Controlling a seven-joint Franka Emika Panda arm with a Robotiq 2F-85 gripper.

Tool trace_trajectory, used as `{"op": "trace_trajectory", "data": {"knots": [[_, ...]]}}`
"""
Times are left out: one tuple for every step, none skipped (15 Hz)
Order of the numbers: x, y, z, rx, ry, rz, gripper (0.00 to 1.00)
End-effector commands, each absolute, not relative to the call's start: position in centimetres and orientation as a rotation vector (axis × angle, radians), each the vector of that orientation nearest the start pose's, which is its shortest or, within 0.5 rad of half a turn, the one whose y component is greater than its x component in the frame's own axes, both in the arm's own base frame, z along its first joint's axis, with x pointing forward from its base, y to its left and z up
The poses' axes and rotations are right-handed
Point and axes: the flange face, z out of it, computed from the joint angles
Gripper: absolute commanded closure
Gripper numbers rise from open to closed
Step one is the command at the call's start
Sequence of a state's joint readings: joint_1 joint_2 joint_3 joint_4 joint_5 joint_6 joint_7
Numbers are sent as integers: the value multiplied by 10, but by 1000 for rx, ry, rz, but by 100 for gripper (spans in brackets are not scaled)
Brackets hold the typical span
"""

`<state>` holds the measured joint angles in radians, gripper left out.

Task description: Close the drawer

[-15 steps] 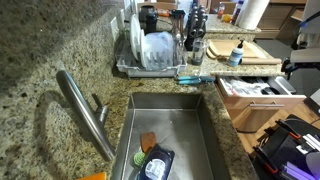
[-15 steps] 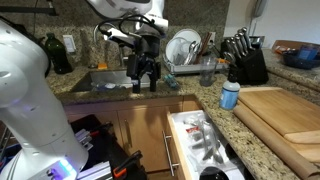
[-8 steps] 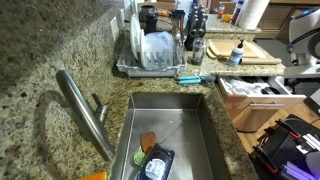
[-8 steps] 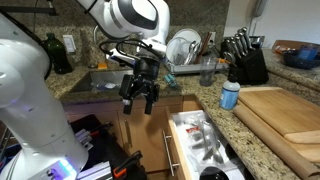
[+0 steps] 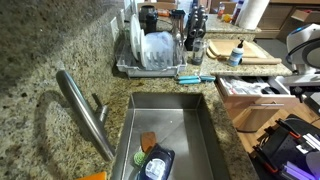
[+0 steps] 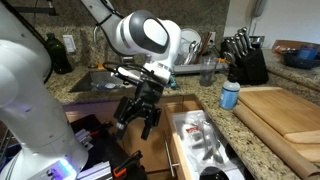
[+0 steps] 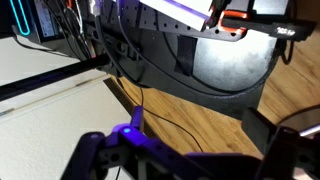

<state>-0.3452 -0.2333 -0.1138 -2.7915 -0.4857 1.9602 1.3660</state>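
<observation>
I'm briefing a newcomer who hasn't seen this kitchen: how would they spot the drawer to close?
Start at the steel sink in the granite counter. Beside it, under the wooden cutting board, the drawer juts out. Unlike the shut cabinet door below the sink, it shows a white interior with silvery utensils.

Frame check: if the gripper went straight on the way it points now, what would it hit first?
Probably the wooden floor, not the drawer. The gripper points downward in front of the cabinet, beside the open drawer, with its jaws apart. Depth is unclear.
</observation>
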Motion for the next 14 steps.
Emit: {"op": "trace_trajectory", "data": {"knots": [[238,-206,201,1790,-1853,-555,0],[237,-212,195,1793,-1903,-566,0],[241,-201,209,1797,-1851,-552,0],[237,-208,201,1786,-1878,-563,0],[236,-211,196,1779,-1887,-570,0],[236,-211,195,1778,-1887,-573,0],[243,-215,195,1723,-1948,-462,0],[246,-217,192,1683,-1993,-396,0],[248,-220,184,1646,-2031,-334,0],[250,-222,180,1612,-2059,-264,0],[250,-224,174,1573,-2095,-199,0],[249,-226,170,1528,-2123,-155,0],[248,-228,164,1489,-2147,-119,0],[245,-232,156,1444,-2165,-129,0]]}}
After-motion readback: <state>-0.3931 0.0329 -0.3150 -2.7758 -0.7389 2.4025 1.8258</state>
